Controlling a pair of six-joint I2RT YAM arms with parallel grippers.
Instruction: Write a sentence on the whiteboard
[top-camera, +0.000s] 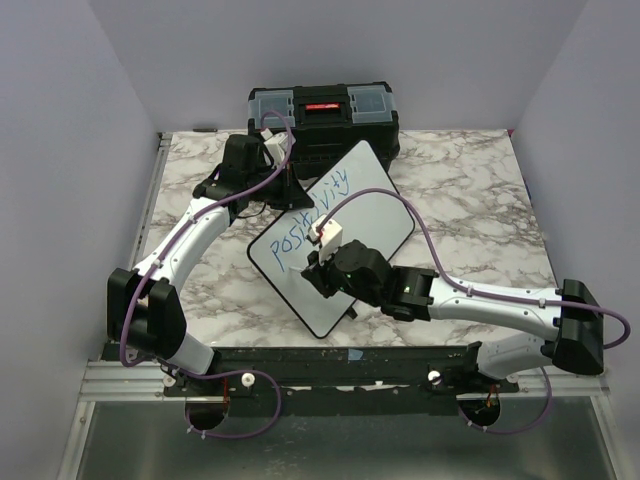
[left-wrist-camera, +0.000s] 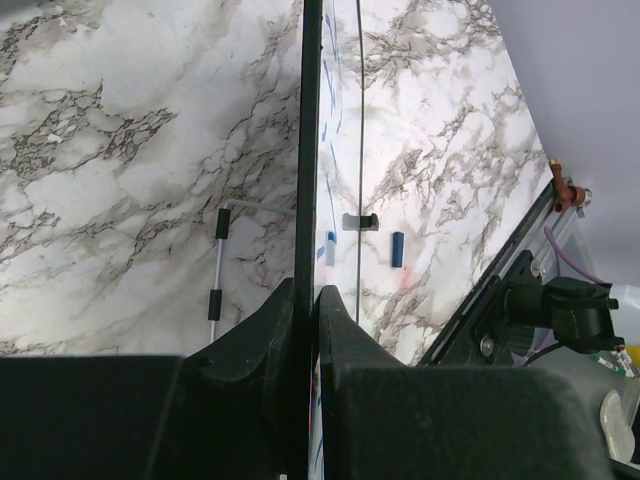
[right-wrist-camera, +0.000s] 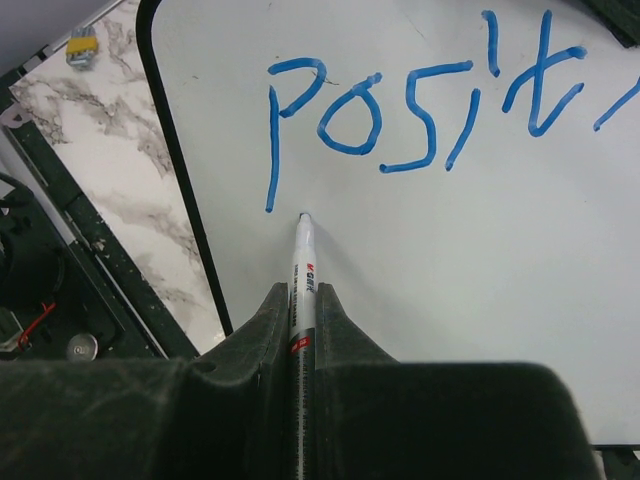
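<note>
On the marble table (top-camera: 480, 230), your whiteboard (top-camera: 372, 225) sat mid-table, with the left gripper (left-wrist-camera: 308, 297) clamped on its edge. The right gripper (right-wrist-camera: 303, 300) pinched the marker (right-wrist-camera: 303, 255) beneath "Positivity". The sentence (right-wrist-camera: 420, 110) had one line; more was judged outstanding.

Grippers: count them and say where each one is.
2. The left gripper is shut on the far-left edge of the whiteboard. The right gripper holds a marker, tip at the board just under the blue P.
</note>
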